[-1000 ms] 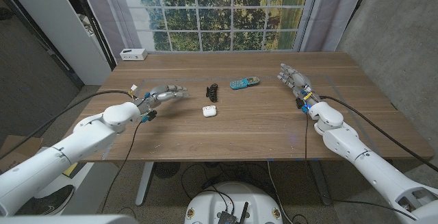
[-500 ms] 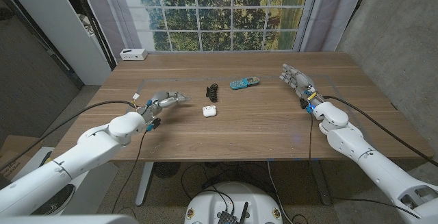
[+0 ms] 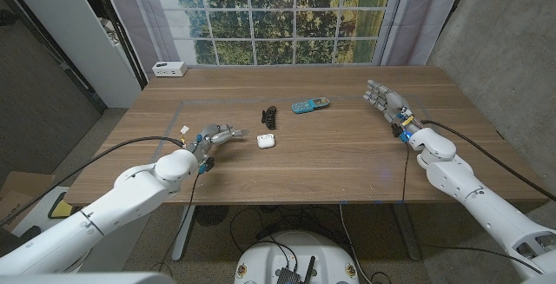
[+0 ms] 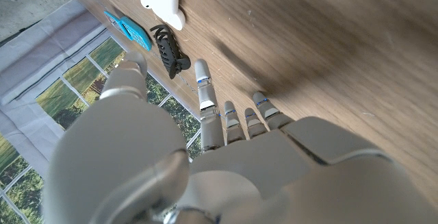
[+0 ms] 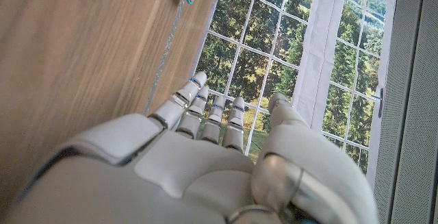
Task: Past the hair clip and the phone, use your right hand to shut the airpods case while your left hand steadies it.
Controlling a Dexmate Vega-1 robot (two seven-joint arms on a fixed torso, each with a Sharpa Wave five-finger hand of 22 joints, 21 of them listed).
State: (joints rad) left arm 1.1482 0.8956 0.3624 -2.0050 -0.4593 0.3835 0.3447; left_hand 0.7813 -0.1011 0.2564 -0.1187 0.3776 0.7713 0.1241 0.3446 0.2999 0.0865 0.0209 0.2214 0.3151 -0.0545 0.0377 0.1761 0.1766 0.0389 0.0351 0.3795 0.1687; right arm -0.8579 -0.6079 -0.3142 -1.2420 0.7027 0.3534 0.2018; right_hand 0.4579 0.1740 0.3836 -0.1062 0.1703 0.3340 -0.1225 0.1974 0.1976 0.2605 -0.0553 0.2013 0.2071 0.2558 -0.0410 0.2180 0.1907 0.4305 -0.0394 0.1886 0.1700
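The left robot hand (image 3: 219,134), open and empty, hovered just left of the white AirPods case (image 3: 266,142); the right robot hand (image 3: 387,102) was open, far right above the desk (image 3: 330,158).

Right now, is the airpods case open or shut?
Cannot tell. The airpods case is a small white shape in the head view, and the left wrist view shows no clear lid gap. Neither hand touches it.

table (image 3: 330,158): matt wood | airpods case (image 3: 266,142): glossy white, probably plastic | left hand (image 3: 217,135): smooth plastic
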